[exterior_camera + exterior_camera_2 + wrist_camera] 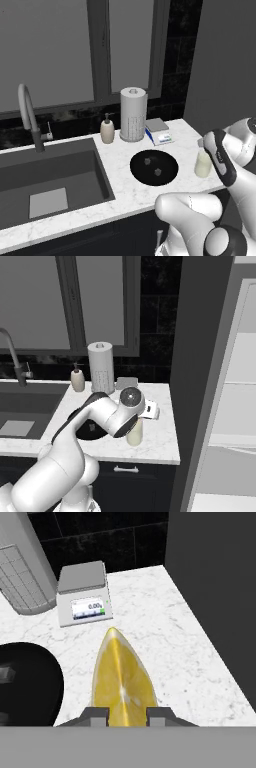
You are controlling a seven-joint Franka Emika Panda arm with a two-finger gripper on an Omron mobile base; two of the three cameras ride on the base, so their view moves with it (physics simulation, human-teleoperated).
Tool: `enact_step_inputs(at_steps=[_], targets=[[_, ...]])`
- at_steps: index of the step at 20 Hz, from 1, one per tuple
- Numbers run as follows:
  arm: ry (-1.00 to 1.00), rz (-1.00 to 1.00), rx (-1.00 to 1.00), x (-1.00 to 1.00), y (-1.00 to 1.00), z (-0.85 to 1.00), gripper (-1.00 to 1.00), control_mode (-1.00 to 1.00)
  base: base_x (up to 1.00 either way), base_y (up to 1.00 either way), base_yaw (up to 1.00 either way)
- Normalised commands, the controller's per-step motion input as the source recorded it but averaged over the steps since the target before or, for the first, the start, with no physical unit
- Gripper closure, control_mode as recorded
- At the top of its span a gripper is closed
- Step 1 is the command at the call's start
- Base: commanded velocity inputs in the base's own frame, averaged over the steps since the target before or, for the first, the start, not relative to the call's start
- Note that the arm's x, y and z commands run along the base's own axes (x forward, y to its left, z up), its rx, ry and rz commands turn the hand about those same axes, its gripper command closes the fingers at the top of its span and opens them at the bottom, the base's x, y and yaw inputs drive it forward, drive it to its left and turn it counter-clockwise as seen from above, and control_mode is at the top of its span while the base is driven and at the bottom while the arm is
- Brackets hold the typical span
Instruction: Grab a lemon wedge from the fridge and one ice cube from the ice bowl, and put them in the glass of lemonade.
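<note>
The lemon wedge [121,679] sits clamped between my gripper [128,714] fingertips, pointing out ahead of my hand above the marble counter [165,622], with the ice bowl [27,679] alongside and the kitchen scale [83,594] beyond

White marble worktop [125,192] with paper-towel roll [133,114], soap bottle [107,129], small scale [83,594] (display lit), sink [47,182], faucet [29,116].

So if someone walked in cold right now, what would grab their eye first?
The bright yellow lemon wedge, pinched in the shut pincer over the marble counter. Next, the glossy black ice bowl with cubes beside the sink, and the glass of lemonade near the counter's right end.
</note>
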Motion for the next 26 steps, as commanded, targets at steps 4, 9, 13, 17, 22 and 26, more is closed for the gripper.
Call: enact_step_inputs(at_steps=[4, 9, 13, 17, 22, 26], targets=[[-0.02, 0.00, 0.09, 0.00, 0.00, 0.00, 1.00, -1.00, 0.00, 0.00, 0.00], [-0.04, -0.01, 0.05, 0.00, 0.02, 0.00, 1.00, -1.00, 0.00, 0.00, 0.00], [-0.04, -0.03, 0.04, 0.00, 0.02, -0.05, 1.00, -1.00, 0.00, 0.00, 0.00], [-0.04, -0.02, 0.02, 0.00, 0.01, -0.10, 1.00, -1.00, 0.00, 0.00, 0.00], [-0.03, -0.01, 0.02, 0.00, 0.00, -0.09, 1.00, -1.00, 0.00, 0.00, 0.00], [-0.03, -0.02, 0.03, 0.00, 0.01, -0.02, 1.00, -1.00, 0.00, 0.00, 0.00]])
